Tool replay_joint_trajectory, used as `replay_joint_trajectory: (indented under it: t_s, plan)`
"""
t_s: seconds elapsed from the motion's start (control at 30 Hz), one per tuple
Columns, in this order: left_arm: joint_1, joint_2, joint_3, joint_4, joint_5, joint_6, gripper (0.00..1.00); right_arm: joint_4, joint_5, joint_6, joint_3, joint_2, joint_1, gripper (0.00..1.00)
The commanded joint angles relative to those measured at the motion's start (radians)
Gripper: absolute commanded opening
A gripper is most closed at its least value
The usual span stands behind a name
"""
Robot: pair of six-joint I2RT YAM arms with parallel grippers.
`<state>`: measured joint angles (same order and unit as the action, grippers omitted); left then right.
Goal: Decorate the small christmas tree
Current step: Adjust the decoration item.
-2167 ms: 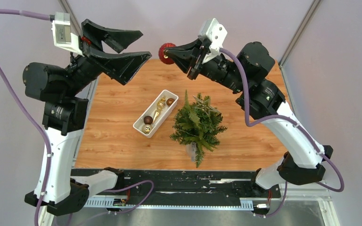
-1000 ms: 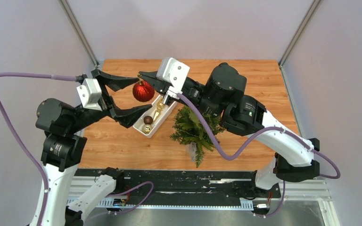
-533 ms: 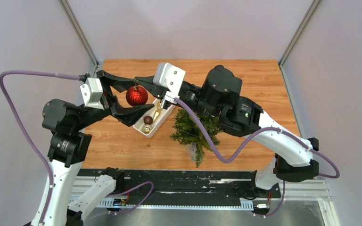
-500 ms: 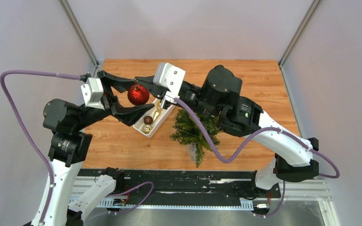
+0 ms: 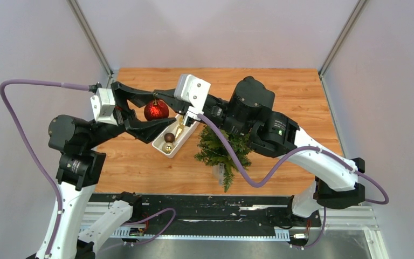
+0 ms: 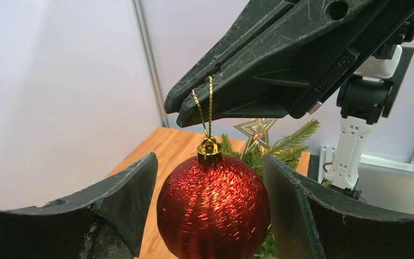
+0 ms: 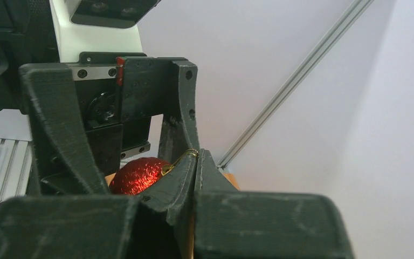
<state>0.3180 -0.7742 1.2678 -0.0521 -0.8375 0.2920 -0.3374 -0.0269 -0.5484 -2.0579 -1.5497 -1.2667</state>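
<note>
A glittery red ball ornament (image 5: 155,109) hangs by its gold loop (image 6: 205,108) from my right gripper (image 5: 155,96), which is shut on the loop above the table's left half. My left gripper (image 5: 164,108) is open, one finger on each side of the ball (image 6: 213,213), with a narrow gap on both sides. In the right wrist view the ball (image 7: 137,175) shows just behind my closed fingertips (image 7: 197,156). The small christmas tree (image 5: 223,148) stands upright near the table's front centre, partly under the right arm.
A white tray (image 5: 159,143) with several small ornaments lies left of the tree, below the grippers. A gold star (image 6: 254,132) sits on the tree's top (image 6: 296,140). Grey walls and metal posts enclose the wooden table (image 5: 285,168).
The left jaws have narrowed around the hanging ball. The right gripper with the ball has shifted slightly left, further in between the left fingers.
</note>
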Motion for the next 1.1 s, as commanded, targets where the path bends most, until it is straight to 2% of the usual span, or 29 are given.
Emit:
replay_joint_trajectory:
  t_s: [0.0, 0.23, 0.3, 0.37, 0.5, 0.57, 0.63, 0.67, 0.73, 0.87, 0.97, 1.07]
  plan:
    - [-0.005, -0.002, 0.020, 0.036, -0.021, 0.017, 0.72, 0.048, 0.001, 0.004, 0.003, 0.045, -0.005, 0.00]
    - [-0.005, -0.006, 0.015, 0.047, -0.032, 0.033, 0.40, 0.061, 0.009, 0.004, 0.028, 0.066, -0.006, 0.00]
    - [-0.005, -0.006, 0.016, 0.043, -0.029, 0.033, 0.19, 0.062, 0.015, -0.003, 0.037, 0.074, -0.005, 0.00]
    - [-0.005, -0.007, 0.019, 0.019, -0.026, 0.020, 0.03, 0.061, 0.013, -0.020, 0.062, 0.091, -0.005, 0.00]
    - [-0.005, -0.021, 0.054, -0.147, -0.004, -0.085, 0.00, 0.061, -0.022, -0.065, 0.127, 0.160, -0.005, 0.00]
    - [-0.005, -0.029, 0.071, -0.251, 0.001, -0.211, 0.00, 0.051, -0.056, -0.090, 0.161, 0.195, -0.005, 0.02]
    - [-0.004, -0.031, 0.084, -0.331, 0.004, -0.300, 0.00, 0.024, -0.118, -0.104, 0.202, 0.227, -0.005, 0.34]
    - [-0.003, -0.033, 0.092, -0.377, 0.000, -0.331, 0.00, 0.014, -0.140, -0.096, 0.218, 0.239, -0.006, 0.45]
    - [0.002, -0.041, 0.117, -0.459, -0.013, -0.431, 0.00, -0.002, -0.158, -0.060, 0.233, 0.254, -0.007, 0.60]
    - [0.048, -0.071, 0.157, -0.658, 0.028, -0.620, 0.00, -0.008, -0.108, 0.005, 0.240, 0.297, -0.007, 0.76]
    - [0.126, -0.115, 0.205, -0.848, 0.085, -0.790, 0.00, 0.014, -0.019, 0.063, 0.256, 0.344, -0.007, 0.81]
    - [0.196, -0.133, 0.214, -0.922, 0.154, -0.895, 0.00, 0.037, 0.113, 0.099, 0.285, 0.390, -0.007, 0.86]
